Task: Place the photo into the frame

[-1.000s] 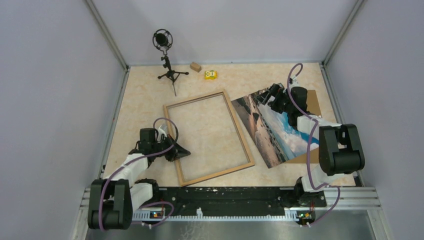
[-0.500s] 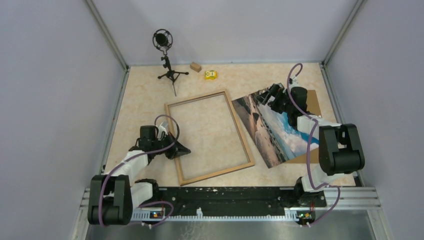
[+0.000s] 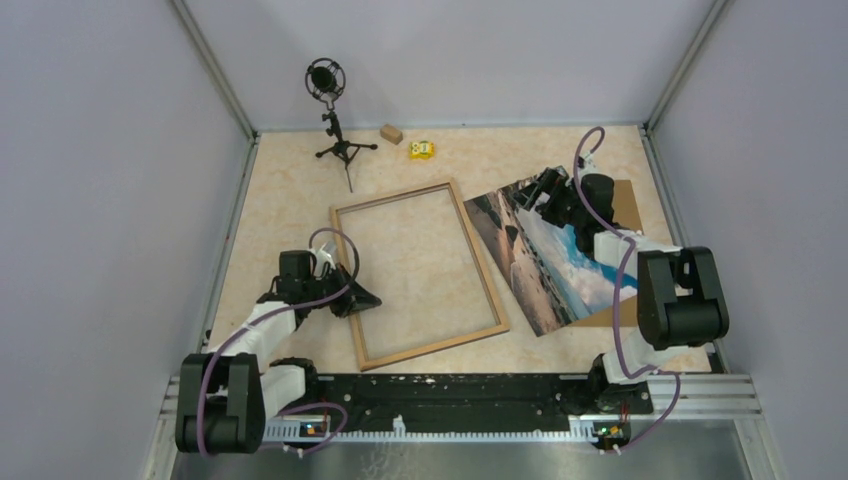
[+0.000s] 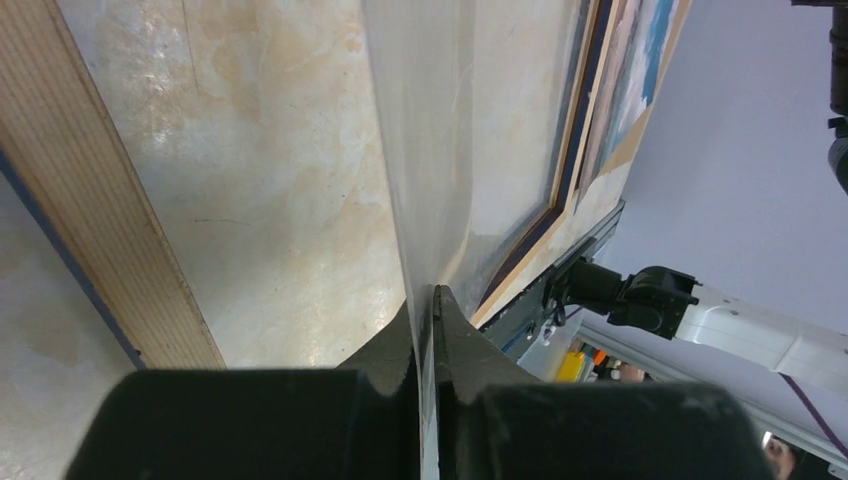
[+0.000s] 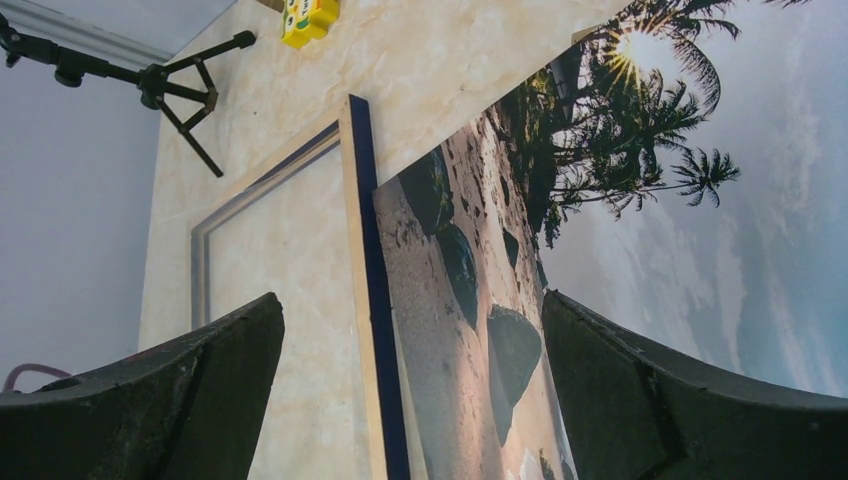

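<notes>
Nothing is inserted yet: your glossy seaside photo (image 3: 555, 260) lies right of the thin light-wood frame (image 3: 480, 262); left gripper (image 4: 427, 310) pressed together, right gripper (image 5: 410, 300) spread.

I see a black microphone (image 3: 325, 78) on a little stand (image 3: 341, 150) at the back. A small wooden block (image 3: 391, 133) and a yellow thing (image 3: 421, 149) sit near it.

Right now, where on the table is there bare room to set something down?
Bare table lies left of the frame, beyond the left arm, and along the far edge right of the yellow block. The right side is crowded: photo, board, right gripper.
</notes>
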Robot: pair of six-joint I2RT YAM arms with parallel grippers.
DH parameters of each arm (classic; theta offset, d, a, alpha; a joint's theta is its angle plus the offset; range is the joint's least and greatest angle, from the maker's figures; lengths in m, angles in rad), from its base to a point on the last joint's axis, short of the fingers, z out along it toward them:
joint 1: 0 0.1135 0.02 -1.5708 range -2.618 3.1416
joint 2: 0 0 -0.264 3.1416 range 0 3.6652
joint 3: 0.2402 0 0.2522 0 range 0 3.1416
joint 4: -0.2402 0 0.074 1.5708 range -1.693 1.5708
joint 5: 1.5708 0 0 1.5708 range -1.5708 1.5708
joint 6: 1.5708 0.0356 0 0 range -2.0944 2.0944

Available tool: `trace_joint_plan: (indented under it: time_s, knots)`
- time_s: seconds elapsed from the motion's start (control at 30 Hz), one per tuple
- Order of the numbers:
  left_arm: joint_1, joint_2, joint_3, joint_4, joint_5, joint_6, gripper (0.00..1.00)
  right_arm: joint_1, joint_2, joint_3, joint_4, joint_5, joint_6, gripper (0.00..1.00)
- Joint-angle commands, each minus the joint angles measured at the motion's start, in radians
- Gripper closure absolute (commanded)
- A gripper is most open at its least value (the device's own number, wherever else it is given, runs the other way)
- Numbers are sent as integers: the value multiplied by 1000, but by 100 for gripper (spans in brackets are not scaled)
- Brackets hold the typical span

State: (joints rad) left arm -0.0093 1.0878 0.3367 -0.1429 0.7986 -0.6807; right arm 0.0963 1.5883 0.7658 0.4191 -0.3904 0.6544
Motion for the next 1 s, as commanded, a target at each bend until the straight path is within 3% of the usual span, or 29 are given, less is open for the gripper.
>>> trace_joint_plan:
  time_s: [0.0,0.07,0.57,0.97]
  knots:
    - [2,-31,33,-9,-34,22,82,10,13,28,32,-13,-25,3]
    - [2,-41,42,-31,-46,16,72,10,13,27,30,-13,-26,3]
    - [3,11,155,-230,-121,58,22,11,12,27,32,-21,-25,3]
    - [2,21,260,-427,-301,58,9,10,13,28,33,-24,-26,3]
